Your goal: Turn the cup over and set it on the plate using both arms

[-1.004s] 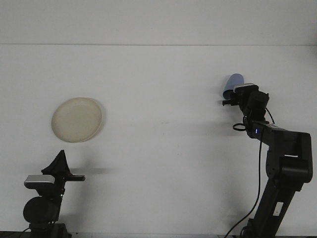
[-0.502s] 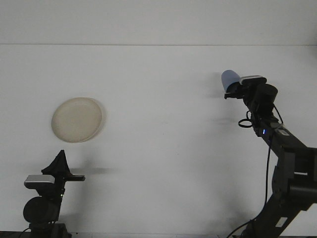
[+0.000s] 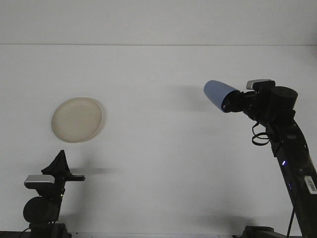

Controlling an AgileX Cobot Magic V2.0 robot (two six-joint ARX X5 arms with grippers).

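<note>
White matte tabletop [image 3: 158,163]. Round cream plate [image 3: 77,119] at left. Smooth blue cup [image 3: 219,95] tipped sideways, raised at right, clamped in right gripper [image 3: 234,101]. Left gripper [image 3: 60,166] low, pointing up; finger state unclear.

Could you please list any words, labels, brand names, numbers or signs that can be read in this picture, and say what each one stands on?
No text can be read here.
A small pale label low on the right arm: too small and blurred to read.
The blue cup, held in the right gripper: no print visible.
The plate: plain.
The left gripper: no markings visible.
</note>
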